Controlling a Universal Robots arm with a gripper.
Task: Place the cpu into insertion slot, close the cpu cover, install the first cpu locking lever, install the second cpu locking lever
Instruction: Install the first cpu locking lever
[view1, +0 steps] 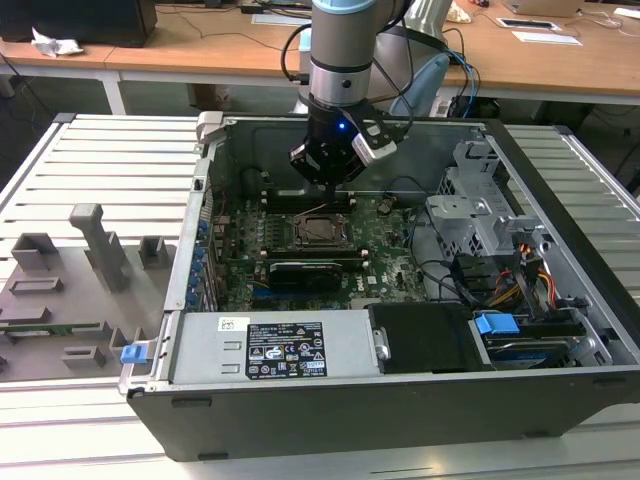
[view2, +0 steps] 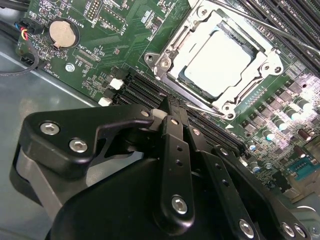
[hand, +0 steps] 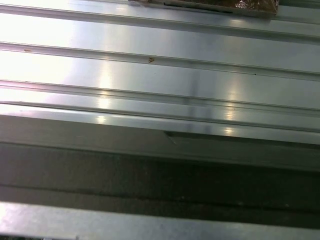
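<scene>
The cpu (view2: 216, 59), a pale silvery square, lies flat in the insertion slot (view2: 248, 95) on the green motherboard. The cpu cover (view2: 175, 50), a metal frame with a square window, lies down over the chip's edges. One thin wire locking lever (view2: 207, 111) runs along the socket side nearest my fingers. Another lever (view2: 260, 22) crosses the far side. My gripper (view2: 172, 106) is shut with nothing in it, its tips just off the socket's near edge. In the exterior view the gripper (view1: 328, 185) hangs above the motherboard, just behind the socket (view1: 320, 230).
The open computer case (view1: 200, 190) lies on a ribbed aluminium table (hand: 150, 80). A black card (view1: 305, 270) sits in front of the socket, and the drive cage (view1: 480, 210) and cables are at the exterior view's right. Grey fixtures (view1: 95, 245) stand on the table at the left.
</scene>
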